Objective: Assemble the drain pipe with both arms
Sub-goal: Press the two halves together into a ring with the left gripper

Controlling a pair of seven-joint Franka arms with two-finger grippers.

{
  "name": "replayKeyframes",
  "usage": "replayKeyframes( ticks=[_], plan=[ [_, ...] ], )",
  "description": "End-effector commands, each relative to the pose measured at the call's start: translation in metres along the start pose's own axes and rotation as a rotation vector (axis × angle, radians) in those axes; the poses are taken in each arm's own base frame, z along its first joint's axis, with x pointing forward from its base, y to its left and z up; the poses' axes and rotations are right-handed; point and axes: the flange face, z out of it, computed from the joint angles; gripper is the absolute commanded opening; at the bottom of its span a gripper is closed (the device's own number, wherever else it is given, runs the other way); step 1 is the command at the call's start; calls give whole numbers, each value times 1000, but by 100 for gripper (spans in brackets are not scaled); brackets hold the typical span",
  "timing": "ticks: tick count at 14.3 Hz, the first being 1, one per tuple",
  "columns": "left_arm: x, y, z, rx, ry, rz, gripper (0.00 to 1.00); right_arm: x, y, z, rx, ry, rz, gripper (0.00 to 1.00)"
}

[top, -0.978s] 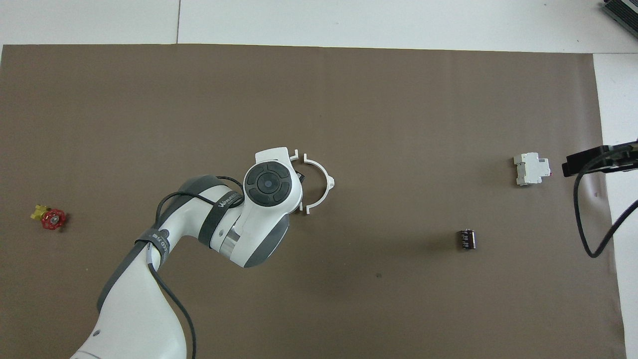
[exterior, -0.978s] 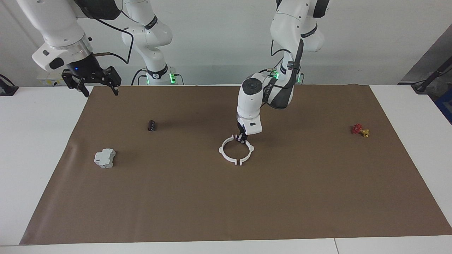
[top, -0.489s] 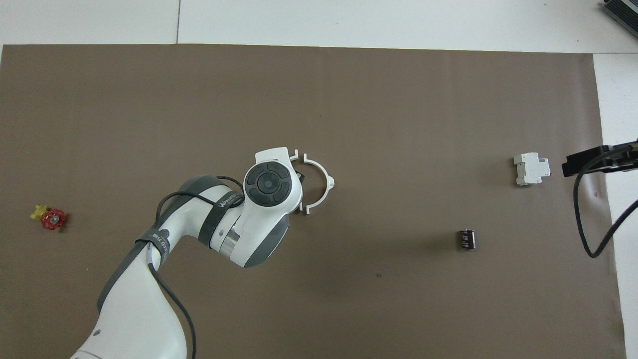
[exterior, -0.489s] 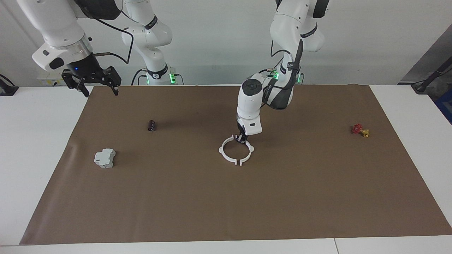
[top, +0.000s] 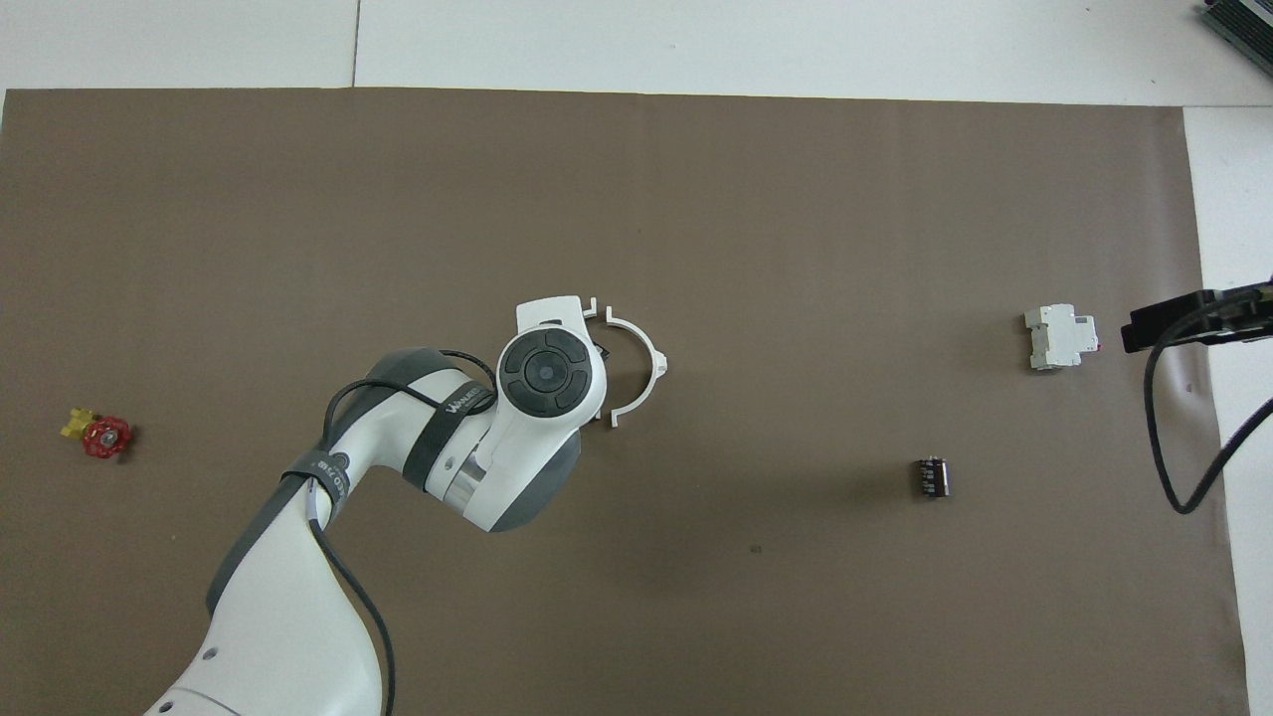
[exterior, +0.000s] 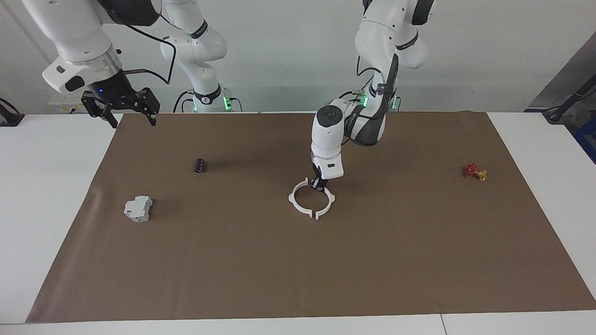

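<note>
Overhead view: left arm (top: pixel 438 447) band reads "WANGE", partly legible.

Glossy white arms (exterior: pixel 382 32), black bands, cables.

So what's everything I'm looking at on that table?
Drain pipe halves: two, white, laid as one ring mid-mat.
Grey-white block: one, toward the right arm's end of the table.
Small cylinder: one, black, nearer the robots than the block.
Valve piece: one, red and yellow, toward the left arm's end.
Mat: one, brown, covering the white table.
Left gripper: shut on the ring's nearer edge.
Right gripper: open, waiting above the mat's side edge.
</note>
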Motion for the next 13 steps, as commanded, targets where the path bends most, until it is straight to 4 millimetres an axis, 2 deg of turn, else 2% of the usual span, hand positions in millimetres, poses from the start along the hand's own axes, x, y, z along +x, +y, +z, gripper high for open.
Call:
replayKeyframes(
  ticks=[1, 13],
  plan=[
    [-7, 1, 2, 3, 19, 28, 0, -5, -1, -3, 15, -2, 15, 100],
    [-11, 1, 2, 7, 10, -19, 0, -5, -1, -3, 15, -2, 15, 100]
  ],
)
